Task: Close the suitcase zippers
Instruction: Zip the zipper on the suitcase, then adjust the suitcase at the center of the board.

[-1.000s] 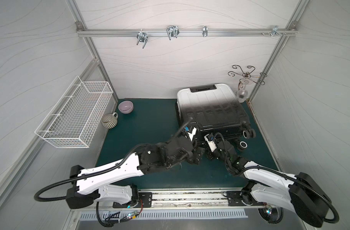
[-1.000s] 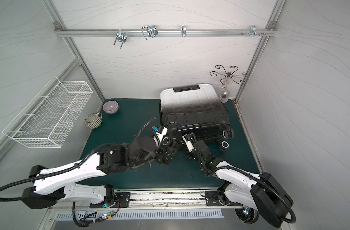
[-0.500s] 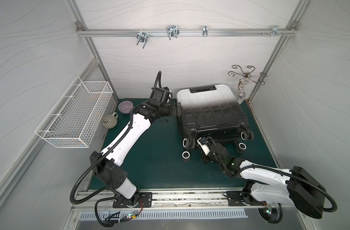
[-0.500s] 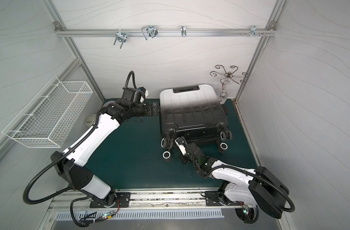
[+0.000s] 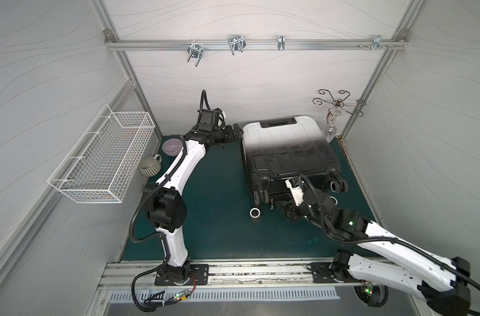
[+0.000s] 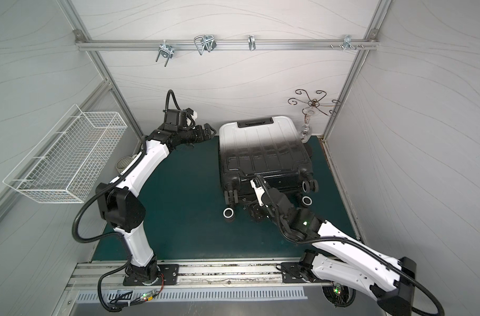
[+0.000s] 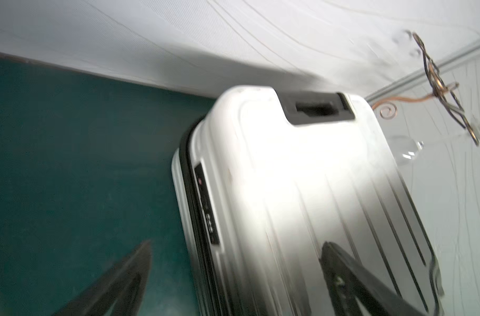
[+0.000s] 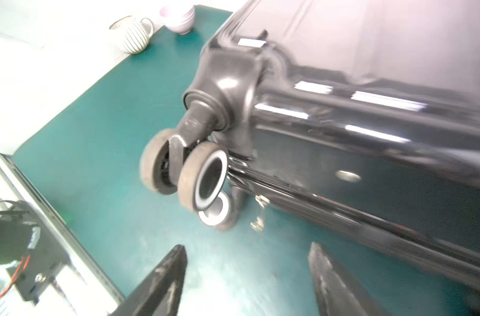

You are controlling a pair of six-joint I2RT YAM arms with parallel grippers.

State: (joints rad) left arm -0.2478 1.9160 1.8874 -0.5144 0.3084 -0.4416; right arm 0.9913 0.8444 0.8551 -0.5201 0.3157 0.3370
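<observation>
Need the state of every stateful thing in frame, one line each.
suitcase: lying flat, shell halves together.
zipper pulls: dangling at a wheel-end corner, ungripped; can't tell if the track is fully shut.
left gripper: open, at the suitcase's handle-end corner, holding nothing.
right gripper: open, at the suitcase's wheel end, holding nothing.
mug: upright.
bowl: upright.

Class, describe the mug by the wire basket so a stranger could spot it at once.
Start at the white wire basket on the side wall. Beside it, at the edge of the mat, stand two vessels. The mug is the ribbed grey-green one with a handle; the bowl next to it is smooth and lilac.
</observation>
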